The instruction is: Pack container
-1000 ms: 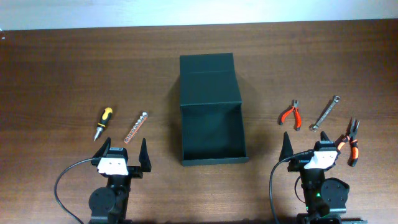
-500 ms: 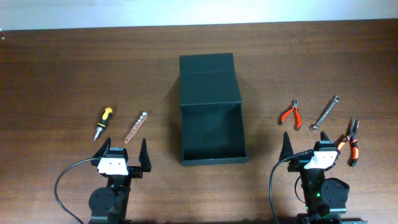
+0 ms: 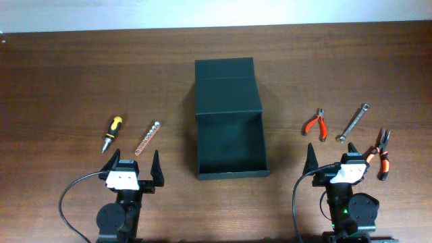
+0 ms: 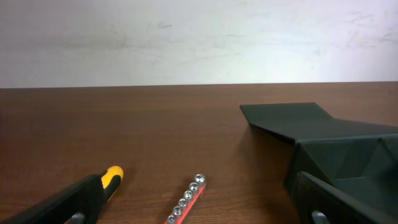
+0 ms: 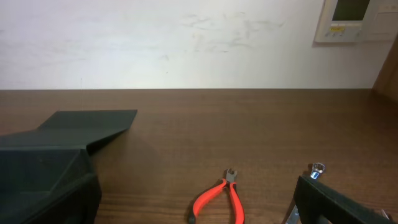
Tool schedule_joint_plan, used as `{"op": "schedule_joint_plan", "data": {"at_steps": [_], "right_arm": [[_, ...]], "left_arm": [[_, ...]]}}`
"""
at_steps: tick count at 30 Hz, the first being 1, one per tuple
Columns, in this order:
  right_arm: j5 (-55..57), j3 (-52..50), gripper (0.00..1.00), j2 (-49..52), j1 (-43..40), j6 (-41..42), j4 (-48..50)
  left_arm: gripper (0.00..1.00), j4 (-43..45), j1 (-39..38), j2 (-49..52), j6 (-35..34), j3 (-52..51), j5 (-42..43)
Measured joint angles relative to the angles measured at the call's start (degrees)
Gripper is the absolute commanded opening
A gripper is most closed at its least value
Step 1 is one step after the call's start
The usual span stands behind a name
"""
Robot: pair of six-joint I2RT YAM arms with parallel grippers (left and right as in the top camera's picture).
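Both hands are spread and empty: my left gripper (image 3: 134,156) and right gripper (image 3: 337,152) flank the open container (image 3: 229,142). A screwdriver (image 3: 112,133) and bits (image 3: 146,138) lie ahead of the left, pliers (image 3: 315,123) and a wrench (image 3: 353,122) ahead of the right.

Open container (image 3: 229,145) stands centrally, its lid flap (image 3: 225,84) lying flat behind, interior open from above. Bare tabletop (image 3: 172,145) runs along both sides (tools farther out): screwdriver (image 3: 112,133), bit strip (image 3: 146,138) left; red-handled pliers (image 3: 314,123), wrench (image 3: 353,122), long-nose pliers (image 3: 383,154) right.

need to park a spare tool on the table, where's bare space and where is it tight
Bare wood lies between the bit strip and the box, between the box and the small pliers, and along the far edge. It is crowded around the wrench and the long pliers.
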Motion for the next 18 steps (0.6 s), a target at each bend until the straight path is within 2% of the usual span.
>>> {"op": "schedule_joint_plan", "data": {"at_steps": [13,18], "right_arm": [[0.0,0.0,0.99,0.0,0.0,0.0,0.0],[0.0,0.0,0.99,0.0,0.0,3.7,0.2]], "left_arm": [[0.99,0.0,0.0,0.0,0.0,0.0,0.0],[0.99,1.5,0.0,0.0,-0.2,0.0,0.0]]}}
